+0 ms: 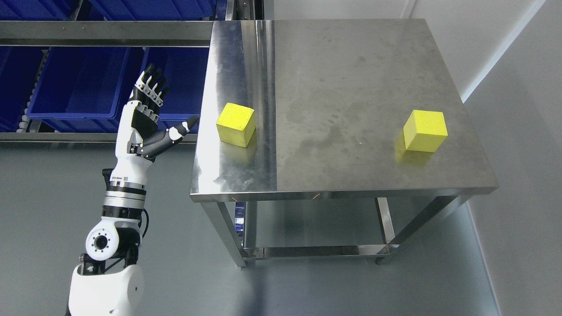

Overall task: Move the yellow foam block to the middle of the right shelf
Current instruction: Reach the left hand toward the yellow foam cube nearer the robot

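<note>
Two yellow foam blocks rest on a steel table. One block sits near the table's left edge, the other block near its right edge. My left hand is raised off the table's left side, fingers spread and thumb pointing toward the left block. It holds nothing and stays a short gap away from that block. The right arm does not show.
Blue plastic bins fill a metal rack at the upper left, behind my left hand. The table has a lower rail between its legs. A white wall runs close along the table's right side. Grey floor lies in front.
</note>
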Controlling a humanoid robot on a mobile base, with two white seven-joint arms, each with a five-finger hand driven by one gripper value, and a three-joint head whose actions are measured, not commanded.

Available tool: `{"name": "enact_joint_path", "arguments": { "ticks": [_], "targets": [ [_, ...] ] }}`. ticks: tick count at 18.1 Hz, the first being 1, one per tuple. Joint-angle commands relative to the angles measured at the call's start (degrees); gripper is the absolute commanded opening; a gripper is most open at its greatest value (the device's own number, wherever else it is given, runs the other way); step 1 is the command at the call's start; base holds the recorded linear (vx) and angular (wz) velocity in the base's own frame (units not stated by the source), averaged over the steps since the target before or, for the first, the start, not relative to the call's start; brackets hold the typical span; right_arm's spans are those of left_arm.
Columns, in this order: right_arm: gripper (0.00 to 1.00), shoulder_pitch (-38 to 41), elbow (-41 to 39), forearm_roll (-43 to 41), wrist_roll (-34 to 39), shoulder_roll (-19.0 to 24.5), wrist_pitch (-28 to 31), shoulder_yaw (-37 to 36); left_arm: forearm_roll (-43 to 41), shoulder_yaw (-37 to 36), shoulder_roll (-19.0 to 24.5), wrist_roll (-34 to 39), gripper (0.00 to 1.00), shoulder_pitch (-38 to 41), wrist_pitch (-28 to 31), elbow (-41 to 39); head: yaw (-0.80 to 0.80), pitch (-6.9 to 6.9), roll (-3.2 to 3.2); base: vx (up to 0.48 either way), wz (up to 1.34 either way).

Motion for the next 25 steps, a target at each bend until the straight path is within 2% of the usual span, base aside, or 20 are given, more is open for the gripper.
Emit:
{"name": "enact_joint_path", "arguments": {
  "ticks": [1, 3, 4, 8, 10, 13, 16, 25],
  "targets": [
    [1.00, -0.09, -1.00, 0.00, 0.01, -1.00, 0.01, 0.00, 0.00, 0.13, 0.89, 0.01, 1.00, 0.02, 0.55, -0.37, 0.00, 0.00, 0.00, 0.000, 0.00],
    [1.00, -0.17, -1.00, 0.00, 0.01, -1.00, 0.01, 0.00, 0.00, 0.13, 1.20, -0.25, 1.00, 0.02, 0.55, -0.20, 0.00, 0.00, 0.00, 0.000, 0.00],
    [1.00, -0.17, -1.00, 0.00, 0.01, -1.00, 0.01, 0.00, 0.00, 0.13, 2.69, -1.65, 1.00, 0.02, 0.63, -0.02, 0.00, 0.00, 0.00, 0.000, 0.00],
    [1.00, -0.17, -1.00, 0.00, 0.01, -1.00, 0.01, 0.00, -0.09, 0.92, 5.60, -14.82, 1.00, -1.73, -0.07, 1.21, 0.00, 0.00, 0.00, 0.000, 0.00],
    [1.00, -0.09, -1.00, 0.00, 0.01, -1.00, 0.01, 0.00, -0.78, 0.74, 8.66, -18.70, 1.00, -2.17, 0.02, 2.08, 0.00, 0.00, 0.00, 0.000, 0.00],
    [1.00, -0.09, -1.00, 0.00, 0.01, -1.00, 0.01, 0.00, -4.82, 0.74, 13.41, -19.68, 1.00, -4.54, 0.02, 4.54, 0.00, 0.00, 0.00, 0.000, 0.00],
    [1.00, -0.17, -1.00, 0.00, 0.01, -1.00, 0.01, 0.00, -6.85, 0.30, 13.87, -20.90, 1.00, -6.66, 0.37, 8.14, 0.00, 0.00, 0.00, 0.000, 0.00],
    [1.00, -0.09, -1.00, 0.00, 0.01, -1.00, 0.01, 0.00, -9.31, -8.04, 9.56, -23.19, 1.00, -14.39, 0.28, 23.43, 0.00, 0.00, 0.00, 0.000, 0.00]
  ]
}}
